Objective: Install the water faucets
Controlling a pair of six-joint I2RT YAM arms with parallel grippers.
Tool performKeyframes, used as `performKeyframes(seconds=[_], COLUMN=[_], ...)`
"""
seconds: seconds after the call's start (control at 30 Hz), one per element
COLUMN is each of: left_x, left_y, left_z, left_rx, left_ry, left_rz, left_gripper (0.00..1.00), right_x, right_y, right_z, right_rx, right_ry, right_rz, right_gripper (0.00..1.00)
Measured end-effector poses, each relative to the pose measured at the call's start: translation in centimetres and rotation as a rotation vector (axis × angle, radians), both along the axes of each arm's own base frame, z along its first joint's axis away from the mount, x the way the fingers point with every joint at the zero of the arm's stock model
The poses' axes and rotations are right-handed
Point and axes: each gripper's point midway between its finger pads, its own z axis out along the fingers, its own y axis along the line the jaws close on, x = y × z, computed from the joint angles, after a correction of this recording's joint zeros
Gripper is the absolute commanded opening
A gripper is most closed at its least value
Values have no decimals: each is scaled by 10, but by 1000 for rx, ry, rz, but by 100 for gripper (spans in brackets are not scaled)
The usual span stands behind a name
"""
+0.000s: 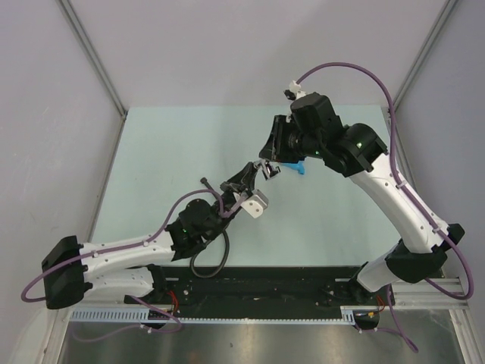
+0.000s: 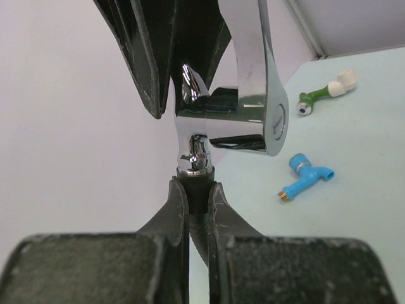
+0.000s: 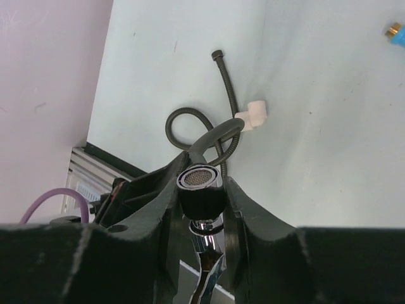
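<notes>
We've got the chrome faucet (image 2: 218,120) up off the table (image 1: 167,152), pinched between both arms; left gripper (image 2: 197,190) is squeezed narrow on the black stub under its neck; right gripper (image 3: 201,190) is clamped on a black mesh-faced end; blue tap (image 2: 307,175) and green tap (image 2: 319,95) lie on the table; the hose (image 3: 218,134) loops by the white elbow (image 3: 254,116).

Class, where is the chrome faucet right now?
In the top view, the chrome faucet hangs above the table, clamped between the left gripper and right gripper, near the blue tap.
</notes>
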Motion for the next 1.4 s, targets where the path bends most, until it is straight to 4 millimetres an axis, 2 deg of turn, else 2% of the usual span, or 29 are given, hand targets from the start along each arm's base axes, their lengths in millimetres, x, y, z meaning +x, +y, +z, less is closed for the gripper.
performKeyframes(seconds=[0.03, 0.13, 0.17, 0.23, 0.27, 0.47, 0.7, 0.9, 1.03, 1.13, 1.23, 1.4], left_x=[0, 0, 0, -1, -2, -13, -20, -18, -19, -21, -23, -30], left_y=[-1, -3, -3, -4, -4, -13, -12, -7, -3, 4, 11, 18], left_z=[-1, -1, -1, 1, 3, 10, 11, 0, -9, -13, -13, -2], left_rx=[6, 15, 13, 4, -2, -55, -121, -150, -159, -168, -175, -156], left_ry=[-9, -33, -36, -38, -42, -31, 58, 181, 271, 331, 383, 447], left_rz=[12, 38, 41, 40, 38, -34, -128, -219, -295, -354, -414, -530], left_gripper=[0, 0, 0, 0, 0, 0, 0, 0, 0, 0, 0, 0], right_x=[0, 2, 2, 3, 4, 15, 22, 13, -8, -32, -59, -84], right_y=[-1, -4, -4, -5, -6, -12, -31, -48, -60, -67, -69, -64], right_z=[-1, -1, -1, 1, 2, 10, 29, 73, 110, 127, 130, 124], right_rx=[4, 22, 26, 38, 45, 64, 70, 86, 75, 50, 1, -77], right_ry=[5, 21, 23, 26, 24, -11, -84, -291, -504, -668, -819, -989], right_rz=[-6, -20, -22, -23, -29, -54, -53, 51, 174, 295, 455, 686], right_gripper=[0, 22, 36, 50, 60, 84, 97, 99, 100, 100, 100, 100])
